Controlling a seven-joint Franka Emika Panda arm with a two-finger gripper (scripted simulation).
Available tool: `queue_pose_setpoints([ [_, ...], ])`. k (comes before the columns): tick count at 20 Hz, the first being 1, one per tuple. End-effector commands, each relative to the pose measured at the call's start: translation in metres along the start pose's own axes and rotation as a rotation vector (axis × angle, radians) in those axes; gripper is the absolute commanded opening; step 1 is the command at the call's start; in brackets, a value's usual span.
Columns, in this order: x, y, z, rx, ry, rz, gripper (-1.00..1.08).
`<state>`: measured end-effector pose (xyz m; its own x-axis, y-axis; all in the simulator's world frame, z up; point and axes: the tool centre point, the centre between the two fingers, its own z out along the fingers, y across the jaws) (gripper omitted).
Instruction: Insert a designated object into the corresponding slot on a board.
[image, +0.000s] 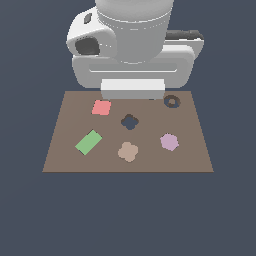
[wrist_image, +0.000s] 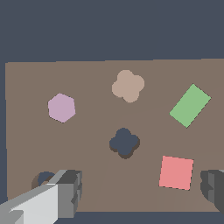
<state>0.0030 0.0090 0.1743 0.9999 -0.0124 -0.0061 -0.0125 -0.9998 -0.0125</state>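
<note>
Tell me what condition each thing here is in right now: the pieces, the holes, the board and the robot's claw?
Tan clover piece: lying flat on the board, loose, not in its hole.
Clover slot: empty.
Ring-shaped hole: empty.
Lilac hexagon: lying flat, untouched.
Green rectangle: lying flat, turned at an angle.
Red square: lying flat.
Board: flat, level.
Claw: open wide, holding nothing, above the board.

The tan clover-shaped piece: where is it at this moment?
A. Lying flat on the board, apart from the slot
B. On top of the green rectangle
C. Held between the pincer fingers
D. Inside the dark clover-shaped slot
A. The tan clover-shaped piece lies flat on the board, apart from the empty dark slot; the pincer is open and holds nothing.
</note>
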Motion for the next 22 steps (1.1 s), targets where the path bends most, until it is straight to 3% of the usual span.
queue_pose_setpoints([
  [1,0.000,0.000,0.000,0.000,0.000,0.000,1.00],
  [11,0.012,-0.002,0.017,-0.002,0.001,0.066,1.00],
  [22,0.055,-0.002,0.075,-0.008,0.006,0.289,1.00],
])
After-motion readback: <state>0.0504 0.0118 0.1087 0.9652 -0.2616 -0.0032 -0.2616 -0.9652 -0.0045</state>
